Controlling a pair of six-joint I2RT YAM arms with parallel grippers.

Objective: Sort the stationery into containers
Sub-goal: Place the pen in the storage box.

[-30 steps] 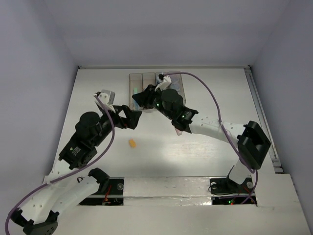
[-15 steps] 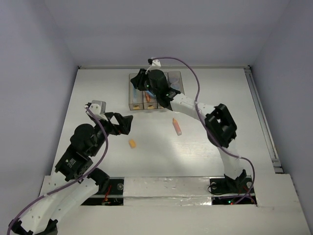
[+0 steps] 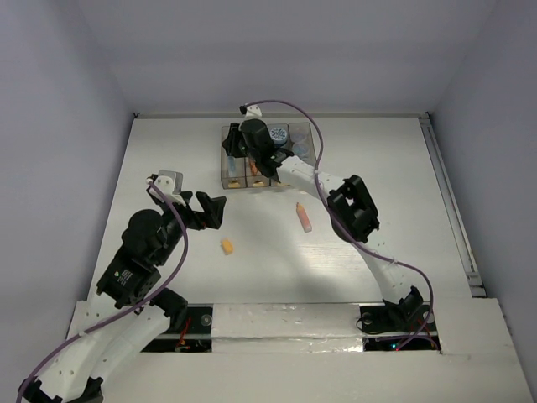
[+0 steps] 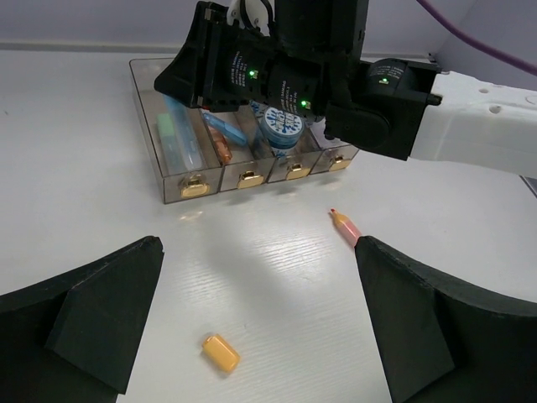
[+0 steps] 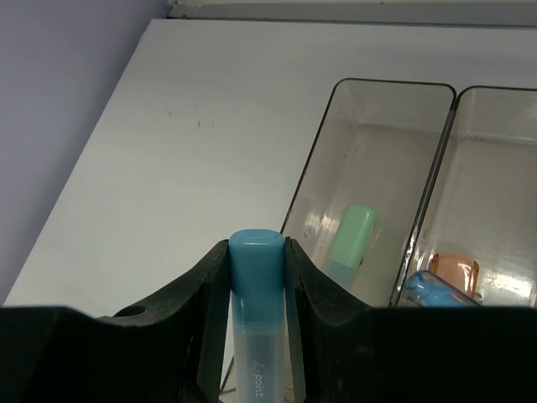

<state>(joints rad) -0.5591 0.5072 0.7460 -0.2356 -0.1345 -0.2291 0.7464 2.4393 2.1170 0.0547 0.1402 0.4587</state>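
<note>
At the left end of the bins [image 4: 151, 143], right jaws clamping blue marker [image 5: 256, 277] lengthwise, cap outward, left jaws wide.

Right hand [image 5: 256, 252] clamps blue marker [image 5: 256, 323]; green marker [image 5: 351, 237] lies in bin [image 5: 390, 82].

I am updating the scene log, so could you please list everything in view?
table: one, white, under everything
containers: four joined, translucent grey-brown, far middle
green-capped marker: one, leftmost container
orange and blue items: second container, kind unclear
jars: two, bluish tops, third container
pink marker: one, orange cap, on table before containers
orange eraser: one, on table near left gripper
blue marker: one, in right gripper over the containers
left gripper: open, empty
right gripper: shut on blue marker
</note>
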